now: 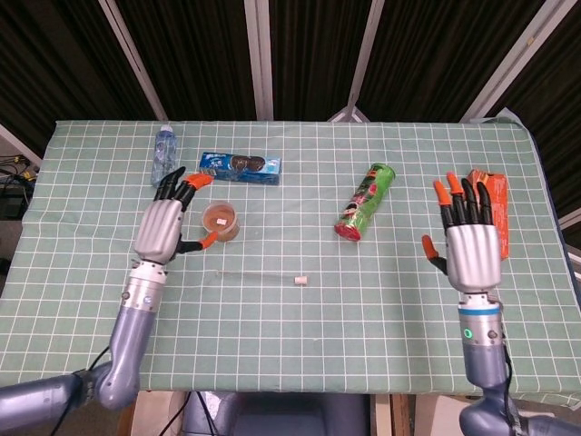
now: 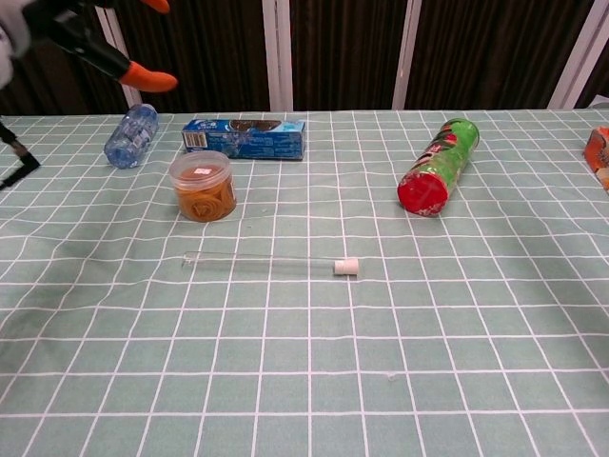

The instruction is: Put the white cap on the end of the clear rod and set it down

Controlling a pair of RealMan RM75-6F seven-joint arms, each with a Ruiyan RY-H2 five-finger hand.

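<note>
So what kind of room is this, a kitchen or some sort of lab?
Most likely a test bench in a lab, not a kitchen. A table under a green checked cloth holds scattered groceries, such as a crisp can and a biscuit box, with dark curtains on metal frames behind.

The rod (image 2: 259, 259) lies on the table (image 2: 457, 381), cap (image 2: 346, 267) on its right end, jar (image 2: 203, 186) behind.

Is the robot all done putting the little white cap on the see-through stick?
It looks done. The white cap sits on one end of the clear rod, which lies flat on the table. Nothing is in hand: the left hand and right hand are both lifted away with fingers spread, holding nothing. I see nothing left to do.
</note>
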